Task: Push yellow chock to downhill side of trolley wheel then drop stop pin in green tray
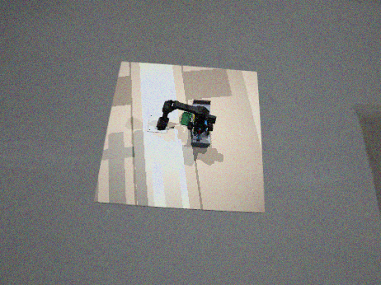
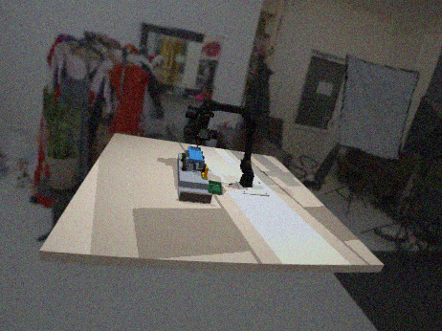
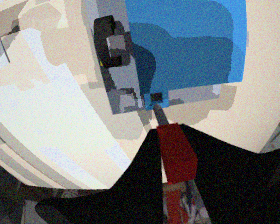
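"What's your arm doing from the top?"

"It bends and reaches past the green tray, over the ramp."

"And from the side?"

"Your arm stands tall on the desk, then bends across. Your tool hangs down near the blue trolley, which sits on the ramp. The yellow chock is beside it."

"Up close?"

"Your tool is squeezing the pin's red head. I can't tell if the tip is out."

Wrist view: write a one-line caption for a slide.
Gripper shut on the red-headed pin, beside the blue trolley.
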Controlling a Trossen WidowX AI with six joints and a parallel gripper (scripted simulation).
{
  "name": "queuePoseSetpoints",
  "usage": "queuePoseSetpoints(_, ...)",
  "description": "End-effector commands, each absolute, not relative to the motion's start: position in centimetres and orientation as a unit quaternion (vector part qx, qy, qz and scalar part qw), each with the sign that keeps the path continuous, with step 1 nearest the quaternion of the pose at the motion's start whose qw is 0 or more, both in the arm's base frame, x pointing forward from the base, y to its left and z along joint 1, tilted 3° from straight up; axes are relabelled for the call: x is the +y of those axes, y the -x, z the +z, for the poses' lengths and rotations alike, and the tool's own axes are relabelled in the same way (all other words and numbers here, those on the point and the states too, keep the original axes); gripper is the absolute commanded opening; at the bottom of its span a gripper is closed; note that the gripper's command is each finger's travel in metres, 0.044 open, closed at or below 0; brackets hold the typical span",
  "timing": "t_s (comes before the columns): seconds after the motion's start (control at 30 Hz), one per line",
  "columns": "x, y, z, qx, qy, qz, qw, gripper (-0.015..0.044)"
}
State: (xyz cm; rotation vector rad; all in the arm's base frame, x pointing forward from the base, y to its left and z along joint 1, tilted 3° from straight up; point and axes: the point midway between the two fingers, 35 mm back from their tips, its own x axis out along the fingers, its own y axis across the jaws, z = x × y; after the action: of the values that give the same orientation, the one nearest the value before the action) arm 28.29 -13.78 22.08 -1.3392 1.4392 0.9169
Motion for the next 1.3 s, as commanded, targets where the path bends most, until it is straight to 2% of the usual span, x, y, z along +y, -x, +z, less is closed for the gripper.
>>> queuePoseSetpoints(0.0,-14.0,-28.3,22.5,0.587,0.547,0.37,0.468,0.0)
queuePoseSetpoints(0.6,-16.7,-27.7,22.8,0.588,0.548,0.37,0.466,0.0)
queuePoseSetpoints(1.27,-16.0,-21.1,21.9,0.59,0.546,0.371,0.465,0.0)
